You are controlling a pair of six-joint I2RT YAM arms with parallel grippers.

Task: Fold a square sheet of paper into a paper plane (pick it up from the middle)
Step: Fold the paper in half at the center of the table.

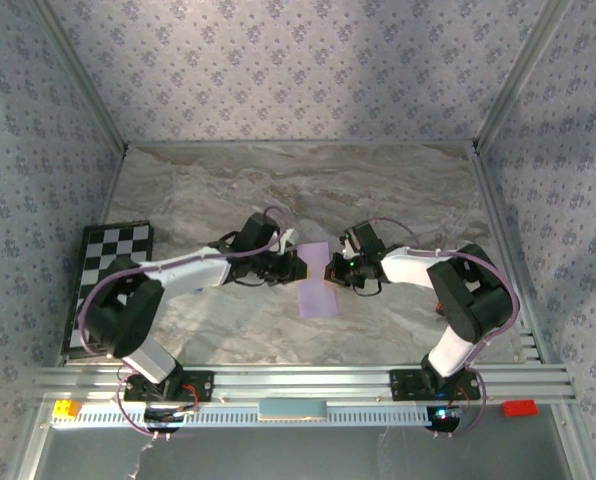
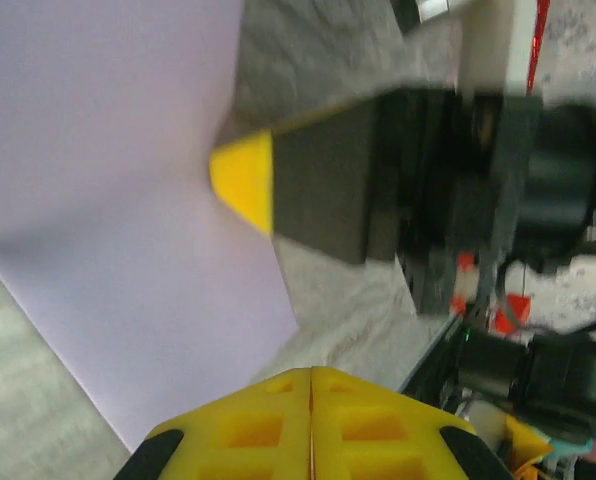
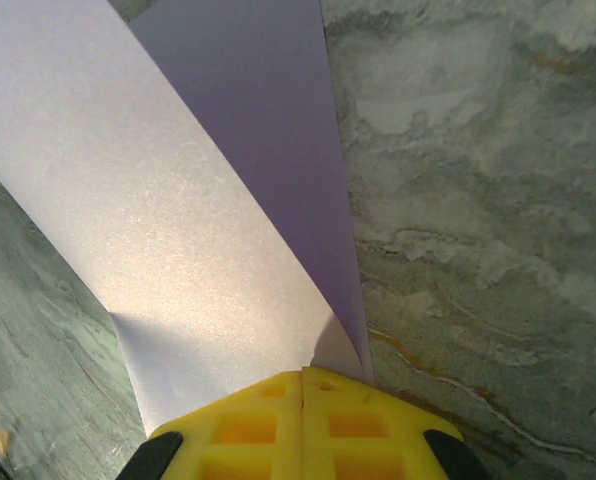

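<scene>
The square sheet of paper (image 1: 316, 292) is pale lilac and sits mid-table between both arms. My right gripper (image 1: 334, 270) is shut on its right edge. In the right wrist view the sheet (image 3: 178, 200) curls over itself and runs into the closed yellow jaws (image 3: 303, 373). The left wrist view shows a yellow fingertip (image 2: 243, 180) of the right gripper pinching the sheet (image 2: 108, 200), with creases spreading from the pinch. My left gripper (image 1: 296, 263) is at the sheet's left edge. Its jaws (image 2: 311, 371) are shut, and the paper's edge passes just left of them, not through the seam.
A black-and-white chequered board (image 1: 113, 280) lies at the table's left edge. An aluminium rail (image 1: 298, 385) with both arm bases runs along the near edge, with a small yellow block (image 1: 66, 408) and a red piece (image 1: 518, 407) in front. Patterned walls enclose three sides.
</scene>
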